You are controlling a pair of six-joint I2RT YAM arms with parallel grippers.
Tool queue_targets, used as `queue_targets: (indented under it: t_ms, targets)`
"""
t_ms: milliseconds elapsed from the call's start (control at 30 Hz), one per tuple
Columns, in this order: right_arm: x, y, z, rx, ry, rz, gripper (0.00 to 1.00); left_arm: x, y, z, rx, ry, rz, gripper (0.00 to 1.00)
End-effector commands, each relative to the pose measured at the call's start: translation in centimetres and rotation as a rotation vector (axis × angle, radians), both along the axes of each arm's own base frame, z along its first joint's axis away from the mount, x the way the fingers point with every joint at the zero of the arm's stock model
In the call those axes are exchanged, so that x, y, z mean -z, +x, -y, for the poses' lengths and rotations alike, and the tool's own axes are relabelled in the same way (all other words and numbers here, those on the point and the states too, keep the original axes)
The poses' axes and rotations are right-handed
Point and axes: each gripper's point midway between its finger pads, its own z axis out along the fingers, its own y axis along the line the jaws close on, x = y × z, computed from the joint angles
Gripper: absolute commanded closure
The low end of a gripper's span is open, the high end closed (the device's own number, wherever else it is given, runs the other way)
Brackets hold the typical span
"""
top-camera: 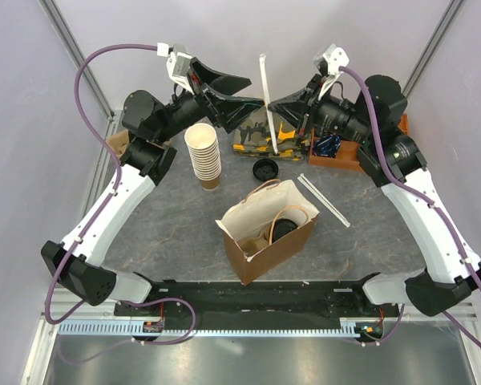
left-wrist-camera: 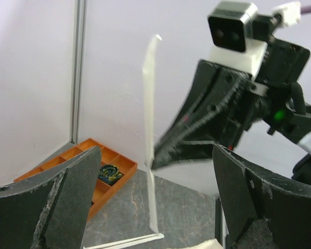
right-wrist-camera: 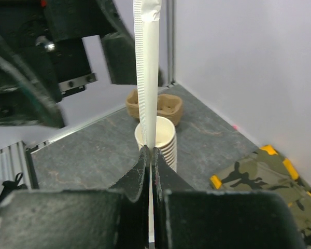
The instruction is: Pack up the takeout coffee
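**Worktop (top-camera: 168, 233) layout from above: bag at centre, supplies ranged behind it**

A paper bag (top-camera: 263, 258) is stood at lower centre, and the takeout coffee (top-camera: 284, 228) is set inside it, toward its right side. A stack of cups (top-camera: 204, 156) is placed to the upper left of the bag, a loose lid (top-camera: 264, 168) just above it, and loose straws (top-camera: 325, 200) are laid to its upper right. A tray (top-camera: 349, 154) is found at upper right, beside a cloth item (top-camera: 256, 138) at upper centre. Above that item, a wrapped straw (top-camera: 264, 76) is held upright in the right claw (top-camera: 272, 104).

Are counted: paper bag (top-camera: 276, 253), one; cup stack (top-camera: 203, 152), one; loose lid (top-camera: 264, 168), one; orange tray (top-camera: 349, 158), one; wrapped straw (top-camera: 266, 96), three.
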Motion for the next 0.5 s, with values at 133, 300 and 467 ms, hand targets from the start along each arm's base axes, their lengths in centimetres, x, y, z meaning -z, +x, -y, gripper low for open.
queue_targets:
  t_ms: [133, 300, 467]
  targets:
    - [-1.3, -4.5, -1.6, -0.111, 0.034, 0.070, 1.00, -3.8, -1.0, -1.1, -0.075, -0.052, 0.046, 0.14]
    - [-0.9, -4.8, -2.1, -0.122, 0.035, 0.070, 1.00, -3.8, -1.8, -0.8, -0.037, -0.056, 0.021, 0.33]
    - [-0.6, -5.0, -2.3, -0.131, 0.036, 0.063, 1.00, -3.8, -3.2, -0.5, 0.033, -0.041, 0.016, 0.77]
